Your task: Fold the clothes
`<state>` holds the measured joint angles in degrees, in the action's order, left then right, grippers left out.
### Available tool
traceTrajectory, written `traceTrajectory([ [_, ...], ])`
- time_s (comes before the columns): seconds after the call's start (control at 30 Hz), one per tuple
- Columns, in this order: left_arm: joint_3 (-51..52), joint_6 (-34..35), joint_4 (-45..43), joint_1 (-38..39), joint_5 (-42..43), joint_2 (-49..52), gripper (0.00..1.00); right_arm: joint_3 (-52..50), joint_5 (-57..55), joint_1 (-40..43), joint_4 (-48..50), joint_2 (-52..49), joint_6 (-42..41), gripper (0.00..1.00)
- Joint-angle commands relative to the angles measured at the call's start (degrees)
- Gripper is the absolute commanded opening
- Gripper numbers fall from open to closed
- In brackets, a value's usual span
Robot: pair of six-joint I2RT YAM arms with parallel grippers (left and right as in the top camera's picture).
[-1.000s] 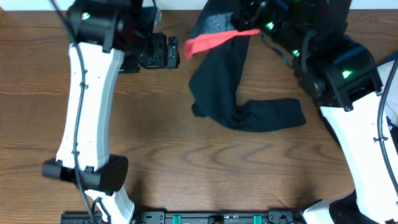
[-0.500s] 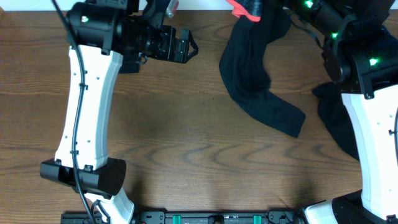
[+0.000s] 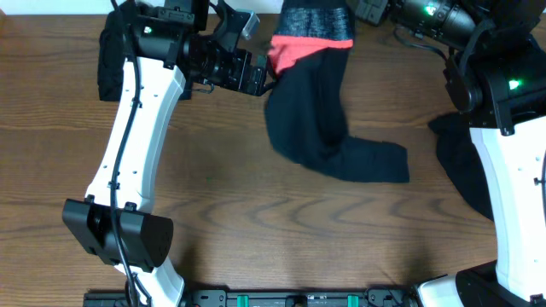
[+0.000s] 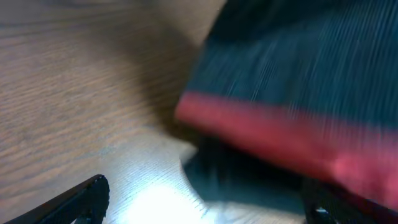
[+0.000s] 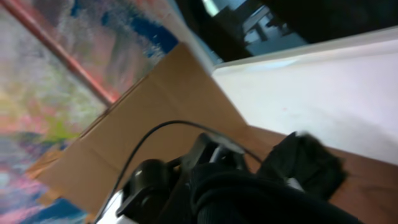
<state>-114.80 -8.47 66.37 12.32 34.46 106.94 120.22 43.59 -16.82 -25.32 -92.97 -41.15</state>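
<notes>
The right gripper (image 3: 358, 10) is closed on the top of the black trousers (image 3: 311, 119), which hang from it at the far side of the table (image 3: 213, 196), with the leg end lying on the wood. The left gripper (image 3: 266, 78) has its fingers wide apart just beside the coral-red band (image 3: 311, 49) and holds nothing

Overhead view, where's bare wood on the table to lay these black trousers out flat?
Widest free patch: front centre of the table, between the left arm and right arm, below the black trousers. Another bare strip lies left of the left arm. Crowded: the far edge, and the right side with its dark pile.
</notes>
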Motion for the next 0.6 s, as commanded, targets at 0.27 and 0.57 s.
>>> traceTrajectory([
  [0.27, 0.04, -11.08, -1.01, -0.13, 7.15, 0.24, 0.98, 0.52, 11.21, 5.05, 6.34, 0.72, -8.13, 0.01],
  [0.57, 0.04, -18.80, -0.57, -0.11, 10.91, 0.24, 0.98, 0.52, 18.62, 6.69, 11.04, 0.72, -14.78, 0.01],
])
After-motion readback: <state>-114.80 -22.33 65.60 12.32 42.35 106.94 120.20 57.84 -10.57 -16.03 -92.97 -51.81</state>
